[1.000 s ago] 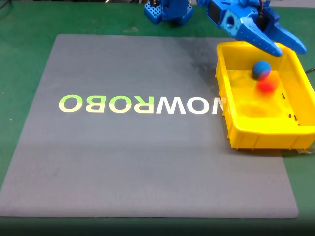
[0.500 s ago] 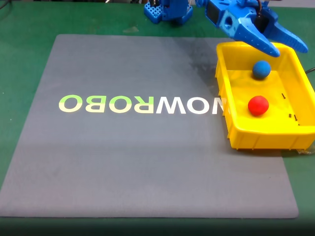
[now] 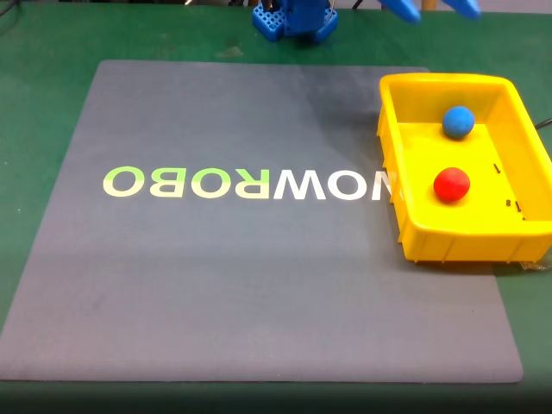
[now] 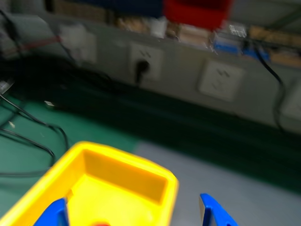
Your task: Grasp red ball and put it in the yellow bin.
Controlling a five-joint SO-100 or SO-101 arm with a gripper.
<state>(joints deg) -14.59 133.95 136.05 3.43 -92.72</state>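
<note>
The red ball [image 3: 451, 184] lies on the floor of the yellow bin [image 3: 392, 159], toward its near half, untouched by anything. My blue gripper [image 3: 431, 7] shows at the top edge of the fixed view as two fingertips, high above the bin's far wall, open and empty. In the wrist view the gripper [image 4: 136, 216] stands open, its blue fingertips [image 4: 56, 214] spread wide over the yellow bin [image 4: 127, 157], and a sliver of red at the bottom edge is the red ball [image 4: 99, 224].
A blue ball [image 3: 458, 122] rests in the bin's far half. The bin sits on the right edge of a grey mat [image 3: 216, 285] with lettering on a green table. The arm's blue base [image 3: 293, 19] stands beyond the mat. Wall sockets [image 4: 221, 80] and cables [image 4: 28, 136] lie behind.
The gripper has risen up and away from over the bin's far rim, nearly leaving the fixed view. The red ball, blurred one second ago, has settled in the bin.
</note>
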